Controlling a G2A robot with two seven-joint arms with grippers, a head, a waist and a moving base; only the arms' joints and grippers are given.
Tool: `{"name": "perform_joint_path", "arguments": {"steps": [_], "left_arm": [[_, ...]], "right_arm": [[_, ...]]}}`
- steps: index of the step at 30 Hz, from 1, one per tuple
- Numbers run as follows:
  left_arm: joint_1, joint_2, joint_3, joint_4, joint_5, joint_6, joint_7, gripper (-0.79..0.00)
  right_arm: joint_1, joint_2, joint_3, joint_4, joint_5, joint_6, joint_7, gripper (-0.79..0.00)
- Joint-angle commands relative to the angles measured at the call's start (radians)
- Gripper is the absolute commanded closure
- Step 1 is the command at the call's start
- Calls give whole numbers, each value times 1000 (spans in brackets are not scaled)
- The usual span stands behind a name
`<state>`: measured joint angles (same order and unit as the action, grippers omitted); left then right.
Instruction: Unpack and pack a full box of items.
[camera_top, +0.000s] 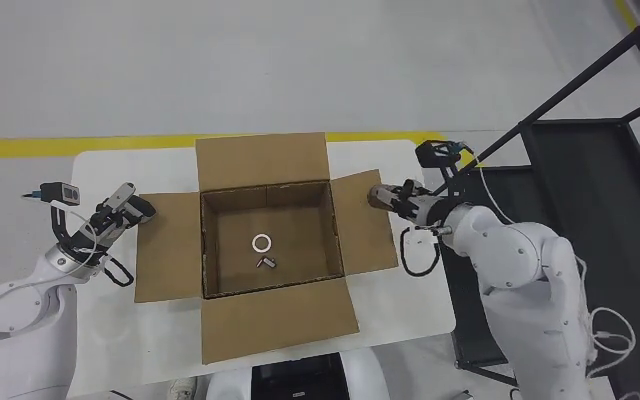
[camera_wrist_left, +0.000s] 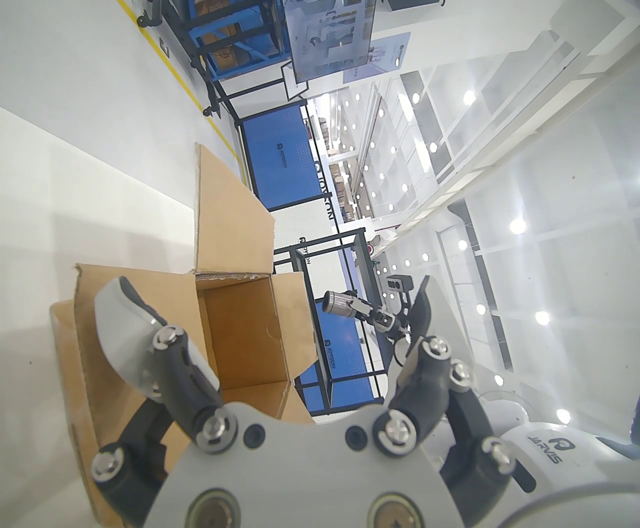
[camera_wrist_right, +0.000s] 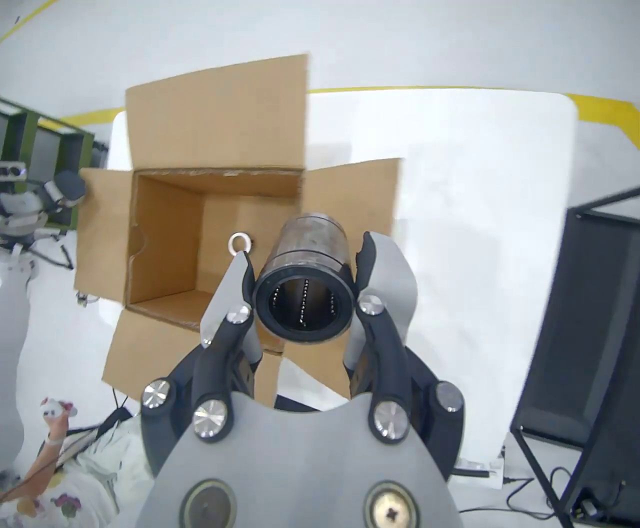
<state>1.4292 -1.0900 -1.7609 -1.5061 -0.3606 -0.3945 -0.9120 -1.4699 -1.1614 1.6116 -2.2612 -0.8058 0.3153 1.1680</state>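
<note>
My right gripper (camera_wrist_right: 306, 260) has its fingers pinching a steel linear bearing (camera_wrist_right: 304, 280) across the barrel, near one end, with the open bore facing the wrist. It hangs over the cardboard box's (camera_top: 262, 160) flap on the right arm's side, just outside the opening. I judge the bearing heavy for its bulk, rigid and smooth-skinned, so it could slip or swivel in a two-point hold. A grip nearer the barrel's middle would balance it better, and nothing should go into the bore with its rows of balls. Laid on its side, it would likely roll.

My left gripper (camera_top: 135, 205) sits beyond the opposite flap of the box, fingers spread and carrying nothing.

Inside the box a metal ring (camera_top: 262, 242) and a small grey part (camera_top: 266, 262) lie near the middle of the floor, with bare cardboard around them. The flaps are folded outward, so the opening is wide, but the walls look deep and the rim is the edge to clear. Past the right-side flap the desk (camera_top: 400, 300) runs out, and a black rack (camera_top: 585, 170) stands beside it near my right arm, so there is little room to swing back there.
</note>
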Motion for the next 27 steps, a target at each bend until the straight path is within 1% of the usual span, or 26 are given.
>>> {"name": "perform_joint_path", "arguments": {"steps": [1, 6, 8, 10, 11, 13, 16, 18, 20, 21, 26, 27], "left_arm": [[0, 0, 0, 0, 0, 0, 0, -785], [0, 0, 0, 0, 0, 0, 0, -785], [0, 0, 0, 0, 0, 0, 0, -785], [0, 0, 0, 0, 0, 0, 0, -785], [0, 0, 0, 0, 0, 0, 0, -785], [0, 0, 0, 0, 0, 0, 0, -785], [0, 0, 0, 0, 0, 0, 0, -785], [0, 0, 0, 0, 0, 0, 0, -785], [0, 0, 0, 0, 0, 0, 0, -785], [0, 0, 0, 0, 0, 0, 0, -785], [0, 0, 0, 0, 0, 0, 0, -785], [0, 0, 0, 0, 0, 0, 0, -785]], "right_arm": [[-37, 0, 55, 15, 26, 13, -30, 0], [-107, 1, 127, 71, 46, 30, -89, 0], [-119, 2, 129, 106, 47, 27, -95, 0], [-117, 4, 111, 143, 6, 31, -84, 0], [-108, 4, 98, 162, 0, 35, -81, 0], [-93, 7, 63, 207, -76, 60, -65, 0], [-44, 7, 1, 291, -123, 78, -45, 0], [-9, 4, -33, 347, -129, 89, -42, 0], [20, 4, -67, 401, -177, 103, -31, 0], [35, 2, -80, 422, -164, 108, -29, 0], [96, -2, -144, 540, -212, 125, -17, 0], [110, -5, -155, 555, -194, 124, -18, 0]]}}
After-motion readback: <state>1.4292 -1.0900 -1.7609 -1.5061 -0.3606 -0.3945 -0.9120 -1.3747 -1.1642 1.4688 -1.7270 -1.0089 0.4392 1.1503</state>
